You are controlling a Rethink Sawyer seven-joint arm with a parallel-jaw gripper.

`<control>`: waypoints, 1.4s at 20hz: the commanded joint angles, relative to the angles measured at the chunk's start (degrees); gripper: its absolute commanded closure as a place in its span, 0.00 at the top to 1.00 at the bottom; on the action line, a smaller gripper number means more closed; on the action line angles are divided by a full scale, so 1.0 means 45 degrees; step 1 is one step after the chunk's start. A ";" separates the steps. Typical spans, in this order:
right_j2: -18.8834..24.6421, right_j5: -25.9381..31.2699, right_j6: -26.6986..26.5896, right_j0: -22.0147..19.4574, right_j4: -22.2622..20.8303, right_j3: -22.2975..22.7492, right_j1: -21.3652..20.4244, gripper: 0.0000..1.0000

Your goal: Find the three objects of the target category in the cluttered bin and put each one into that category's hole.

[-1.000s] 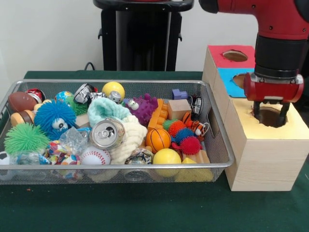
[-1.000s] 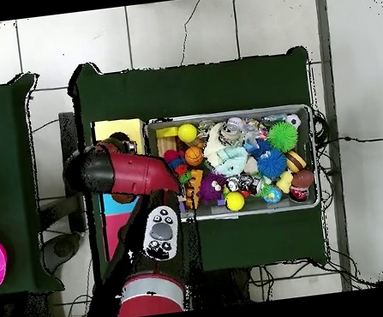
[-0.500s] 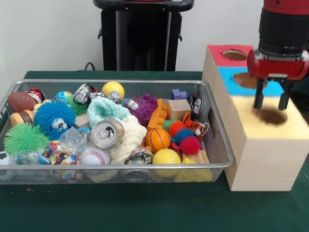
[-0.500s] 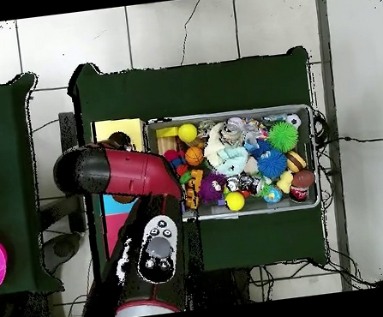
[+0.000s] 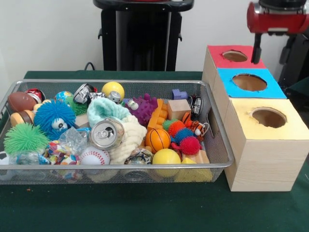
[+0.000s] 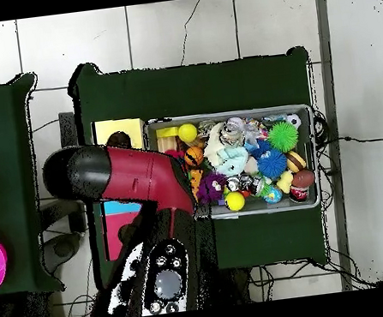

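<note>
1. Front view showed the gripper (image 5: 270,48) high at the top right, above the red and blue holes; the fingers (image 5: 257,48) hung apart with nothing between them.
2. A second before, those same fingers had been down at the yellow hole (image 5: 268,117); since then they had climbed straight up and drifted back, and the hole now stood uncovered. To my eye that meant a drop had just been finished and the arm (image 6: 124,178) was pulling off for another pass.
3. From overhead, the arm's red bulk lay over the boxes beside the bin (image 6: 303,108).
4. In the bin, a spotted cloth (image 5: 60,155) showed near the front left corner, tucked under a crinkled clear wrapper (image 5: 73,140) and beside a baseball (image 5: 95,156). I could also pick out a mint-green cloth and a cream one among the balls and the drink can (image 5: 107,134).
5. My guess was that the next reach had to go well across the table to that corner, and the wrapper could get caught up with it.
</note>
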 commanded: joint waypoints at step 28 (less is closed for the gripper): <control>0.0877 -0.1494 -0.0362 -0.3105 -0.5053 0.0995 -0.0667 1.00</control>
